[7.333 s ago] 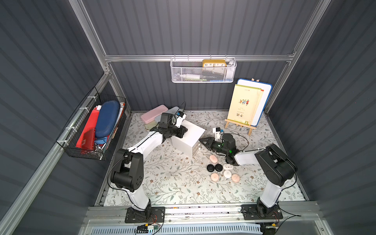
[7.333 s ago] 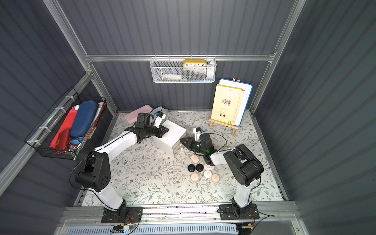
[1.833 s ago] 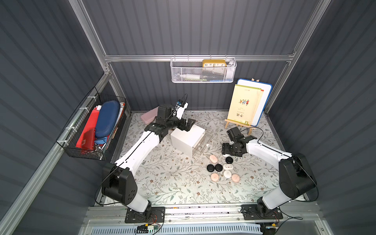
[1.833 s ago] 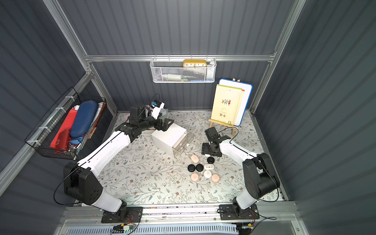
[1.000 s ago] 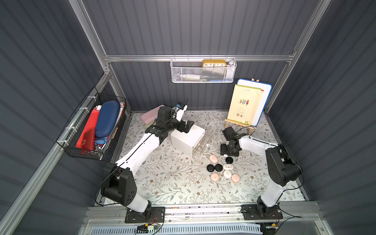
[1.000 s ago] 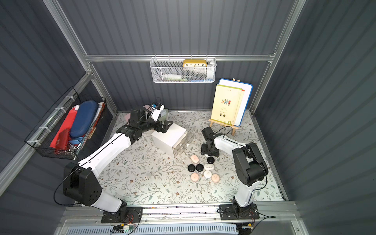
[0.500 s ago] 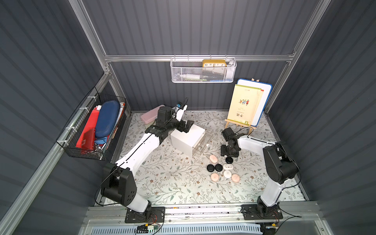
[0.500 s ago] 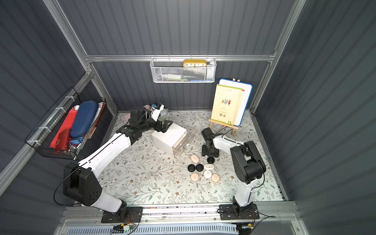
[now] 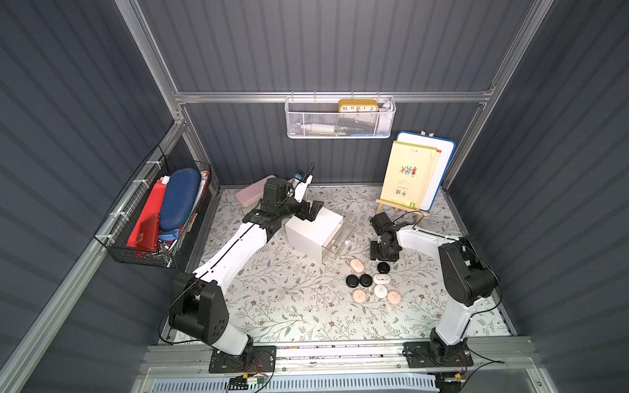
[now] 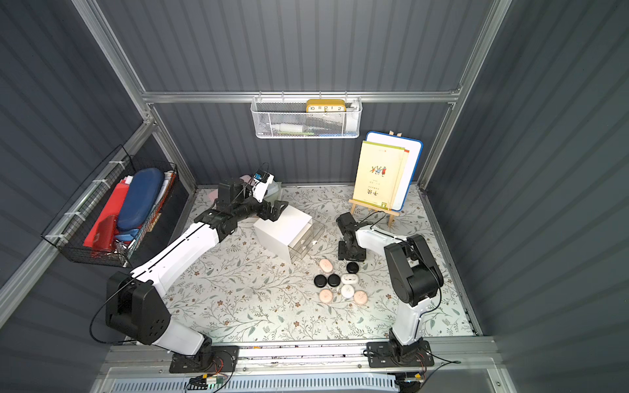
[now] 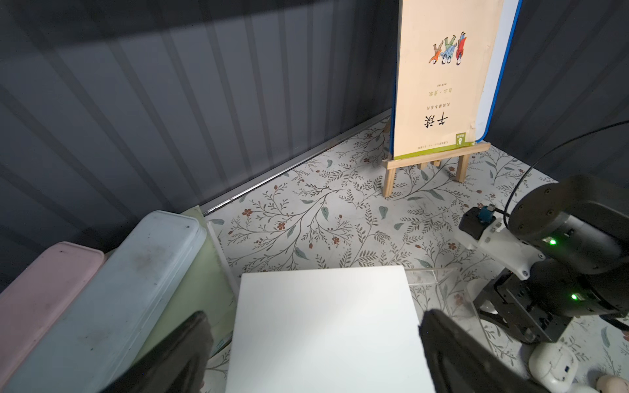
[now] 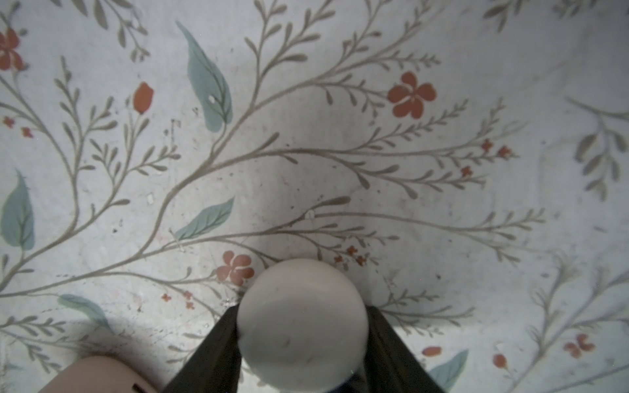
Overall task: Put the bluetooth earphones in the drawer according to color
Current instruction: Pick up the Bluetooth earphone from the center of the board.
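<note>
Right gripper (image 12: 302,312): fingers (image 12: 218,340) clamped on both sides of one white earphone case (image 12: 303,326), low over the mat (image 12: 306,153); wrist points straight down, elbow raised.

Step, as we judge it: first pick. Next we need a lift and a carry toward ten o'clock, to the pulled-out clear drawer (image 9: 340,234) of the cabinet (image 9: 311,228).

Eight other cases (image 9: 372,282): on the mat at six o'clock.

Left gripper (image 9: 308,211): spread wide, in the air above the cabinet top

Bright, even light from above washes the floral tabletop (image 9: 289,306) in both top views, while the ribbed walls (image 9: 340,51) stay dim. The right wrist view is soft: the white earphone case (image 12: 303,323) is blurred and shadowed.
</note>
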Action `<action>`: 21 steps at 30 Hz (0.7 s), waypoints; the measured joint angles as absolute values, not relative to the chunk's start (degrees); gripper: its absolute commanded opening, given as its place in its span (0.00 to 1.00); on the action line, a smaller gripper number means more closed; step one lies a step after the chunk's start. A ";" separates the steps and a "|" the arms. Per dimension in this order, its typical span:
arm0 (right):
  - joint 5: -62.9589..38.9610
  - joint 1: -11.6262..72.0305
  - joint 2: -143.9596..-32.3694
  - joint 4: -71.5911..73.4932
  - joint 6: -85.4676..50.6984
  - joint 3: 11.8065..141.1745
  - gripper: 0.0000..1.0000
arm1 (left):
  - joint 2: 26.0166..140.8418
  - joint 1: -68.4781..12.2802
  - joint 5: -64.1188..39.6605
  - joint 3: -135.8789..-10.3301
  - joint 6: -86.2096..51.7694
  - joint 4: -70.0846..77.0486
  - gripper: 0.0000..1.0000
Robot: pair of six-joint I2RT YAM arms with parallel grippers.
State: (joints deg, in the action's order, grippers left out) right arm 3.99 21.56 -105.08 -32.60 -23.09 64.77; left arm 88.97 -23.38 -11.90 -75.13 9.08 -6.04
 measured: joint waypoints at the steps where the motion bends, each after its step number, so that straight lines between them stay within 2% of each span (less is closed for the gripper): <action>1: 4.01 21.56 -105.08 -32.60 -23.09 64.77 0.46 | 88.97 -23.38 -11.90 -75.13 9.08 -6.07 0.99; 16: 5.48 21.56 -101.32 -31.27 -23.38 62.11 0.37 | 88.97 -23.38 -11.94 -75.13 9.08 -6.04 0.99; 19: 5.85 21.56 -98.89 -31.18 -23.40 61.71 0.32 | 88.97 -23.38 -11.97 -75.16 9.08 -6.04 0.99; 21: 5.87 21.56 -96.55 -30.79 -23.29 61.30 0.24 | 88.99 -23.38 -12.01 -75.16 9.08 -6.07 0.99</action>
